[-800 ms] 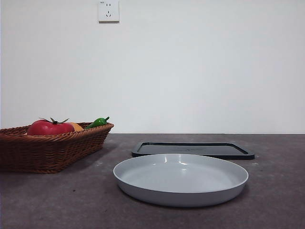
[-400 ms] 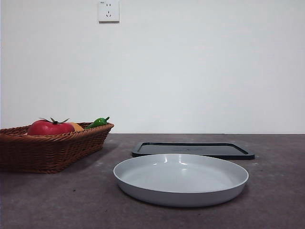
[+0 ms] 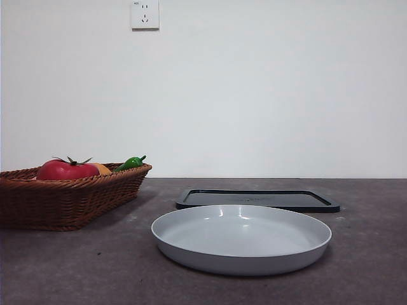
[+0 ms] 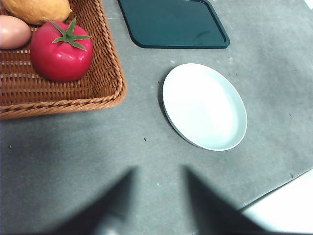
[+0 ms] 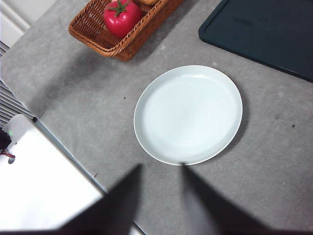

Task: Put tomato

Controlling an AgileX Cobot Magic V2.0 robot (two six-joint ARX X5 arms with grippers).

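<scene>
The glossy red tomato (image 3: 65, 170) with a green stem lies in a brown wicker basket (image 3: 76, 190) at the table's left. It also shows in the left wrist view (image 4: 61, 53) and in the right wrist view (image 5: 121, 18). My left gripper (image 4: 160, 172) is open and empty, high above the bare table beside the basket (image 4: 111, 68) and the plate (image 4: 204, 106). My right gripper (image 5: 161, 167) is open and empty, high above the table at the near side of the plate (image 5: 188, 115). Neither arm shows in the front view.
An empty grey round plate (image 3: 241, 262) lies in the middle, a flat black tray (image 3: 257, 199) behind it. The basket also holds an orange fruit (image 4: 38, 9), a pale egg-shaped thing (image 4: 12, 31) and a small green pepper (image 3: 130, 162). The table's edge (image 5: 73, 161) is near.
</scene>
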